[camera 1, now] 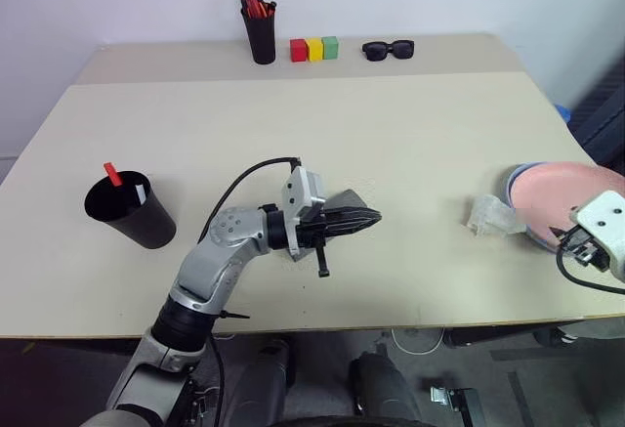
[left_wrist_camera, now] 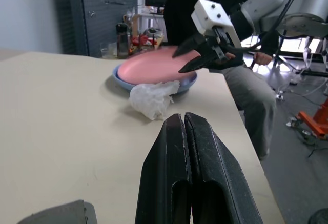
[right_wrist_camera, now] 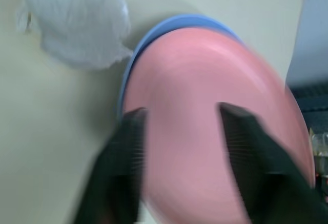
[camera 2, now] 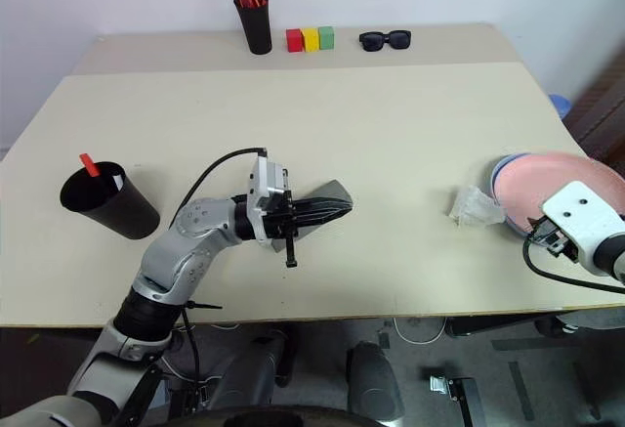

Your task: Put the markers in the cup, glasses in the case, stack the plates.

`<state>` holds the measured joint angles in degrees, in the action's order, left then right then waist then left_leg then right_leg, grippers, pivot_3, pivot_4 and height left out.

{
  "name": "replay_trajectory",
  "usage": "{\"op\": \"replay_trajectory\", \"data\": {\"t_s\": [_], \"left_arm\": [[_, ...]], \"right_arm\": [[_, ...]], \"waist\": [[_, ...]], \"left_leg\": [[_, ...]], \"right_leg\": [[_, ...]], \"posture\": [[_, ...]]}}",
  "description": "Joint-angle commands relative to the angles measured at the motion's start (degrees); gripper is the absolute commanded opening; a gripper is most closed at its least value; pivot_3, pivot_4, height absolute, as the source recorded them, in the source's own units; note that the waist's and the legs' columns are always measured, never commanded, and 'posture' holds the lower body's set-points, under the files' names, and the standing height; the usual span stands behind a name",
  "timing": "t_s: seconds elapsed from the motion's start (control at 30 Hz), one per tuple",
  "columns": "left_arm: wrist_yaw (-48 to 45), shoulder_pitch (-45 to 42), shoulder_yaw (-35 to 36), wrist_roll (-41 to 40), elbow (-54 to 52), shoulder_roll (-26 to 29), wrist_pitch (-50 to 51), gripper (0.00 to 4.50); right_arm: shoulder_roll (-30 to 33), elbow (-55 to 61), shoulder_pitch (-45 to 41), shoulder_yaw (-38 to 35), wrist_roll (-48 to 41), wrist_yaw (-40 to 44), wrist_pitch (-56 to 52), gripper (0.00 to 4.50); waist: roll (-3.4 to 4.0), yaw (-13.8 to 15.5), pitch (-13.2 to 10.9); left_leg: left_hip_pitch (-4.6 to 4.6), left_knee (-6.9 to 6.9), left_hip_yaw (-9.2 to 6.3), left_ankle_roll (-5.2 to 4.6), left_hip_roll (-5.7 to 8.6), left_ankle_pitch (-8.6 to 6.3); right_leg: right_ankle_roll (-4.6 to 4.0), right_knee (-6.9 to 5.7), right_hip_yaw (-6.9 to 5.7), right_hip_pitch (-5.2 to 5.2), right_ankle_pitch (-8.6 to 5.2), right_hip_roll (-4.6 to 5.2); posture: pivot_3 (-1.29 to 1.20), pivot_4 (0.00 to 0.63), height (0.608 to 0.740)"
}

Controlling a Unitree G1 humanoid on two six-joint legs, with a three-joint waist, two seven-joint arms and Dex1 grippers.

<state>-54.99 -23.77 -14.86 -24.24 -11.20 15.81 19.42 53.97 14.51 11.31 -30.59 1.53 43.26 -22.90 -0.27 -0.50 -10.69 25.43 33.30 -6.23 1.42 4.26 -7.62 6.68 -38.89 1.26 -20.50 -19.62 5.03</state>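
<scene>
bright even light, right wrist view blurred

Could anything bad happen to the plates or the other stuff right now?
Maybe. The pink plate sits on the blue plate right at the table's right edge, so a bump from the open right gripper hovering there could tip the stack off. The crumpled clear wrapper lies against the plates and might get dragged or snagged. The shut left gripper is above the grey case and might shove it if lowered.
</scene>
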Motion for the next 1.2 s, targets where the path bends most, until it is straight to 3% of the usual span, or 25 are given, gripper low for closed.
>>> {"op": "replay_trajectory", "data": {"t_s": [0.03, 0.27, 0.4, 0.6, 0.7, 0.9, 1.2], "left_arm": [[0.12, -0.02, 0.42, -0.5, -1.62, 0.01, -0.73, 0.0], [0.17, -0.46, 1.17, -0.9, -1.08, 0.59, -0.06, 0.0], [0.44, -0.02, 1.25, -0.67, -1.5, 1.06, -0.09, 0.0], [1.88, -0.08, 1.26, -0.39, -2.55, 1.26, 0.49, 0.0], [2.47, -0.01, 1.24, -0.62, -3.13, 1.34, 0.8, 0.0], [2.75, 0.36, 0.82, -0.63, -3.62, 1.43, 0.96, 0.0], [2.25, -0.88, 0.46, -0.55, -2.25, 0.39, 0.61, 0.0]], "right_arm": [[0.66, 2.15, -0.06, -1.62, -1.6, 1.23, 0.69, 3.85], [-1.1, 8.75, 2.06, -3.05, -9.25, 6.25, -1.45, 3.85], [-3.59, 9.16, -0.32, 3.43, -7.94, 2.56, -0.08, 3.85], [-6.54, 1.06, -5.46, 12.36, -0.42, -6.4, 2.87, 3.85], [-7.31, -1.84, -6.71, 13.38, 1.33, -9.29, 4.18, 2.99], [-7.53, 0.15, -5.34, 12.67, 0.11, -8.69, 5.12, 0.01], [-7.32, 2.79, -9.58, 5.13, -4.06, -11.56, 0.16, 0.01]], "waist": [[0.0, 0.1, 0.0], [0.0, 0.09, 0.0], [0.0, 0.0, 0.0], [0.01, 0.19, 0.01], [0.01, 0.64, 0.01], [0.02, 1.15, 0.01], [0.02, 1.18, 0.01]], "left_leg": [[0.01, 0.0, 0.0, 0.0, 0.0, 0.0], [0.02, -0.07, -0.06, -0.04, -0.01, -0.03], [0.02, -0.08, -0.07, -0.07, -0.02, -0.05], [0.04, -0.09, -0.07, -0.08, 0.0, -0.06], [0.05, -0.11, -0.06, -0.1, 0.02, -0.07], [0.05, -0.13, -0.06, -0.11, 0.01, -0.07], [0.05, -0.13, -0.06, -0.11, 0.01, -0.08]], "right_leg": [[0.0, 0.02, 0.0, 0.01, 0.0, 0.0], [0.06, 0.29, -0.07, 0.09, 0.04, -0.01], [-0.01, 0.53, -0.08, 0.18, 0.01, -0.01], [-0.04, 0.62, -0.07, 0.18, 0.0, 0.03], [-0.02, 0.65, -0.06, 0.17, 0.01, 0.02], [0.03, 0.66, -0.05, 0.17, 0.03, 0.01], [0.01, 0.66, -0.05, 0.17, 0.02, 0.01]], "posture": [[0.0, 0.15, 0.734], [0.0, 0.15, 0.734], [0.0, 0.15, 0.734], [0.0, 0.15, 0.734], [0.0, 0.15, 0.734], [0.0, 0.15, 0.734], [0.0, 0.15, 0.734]]}}
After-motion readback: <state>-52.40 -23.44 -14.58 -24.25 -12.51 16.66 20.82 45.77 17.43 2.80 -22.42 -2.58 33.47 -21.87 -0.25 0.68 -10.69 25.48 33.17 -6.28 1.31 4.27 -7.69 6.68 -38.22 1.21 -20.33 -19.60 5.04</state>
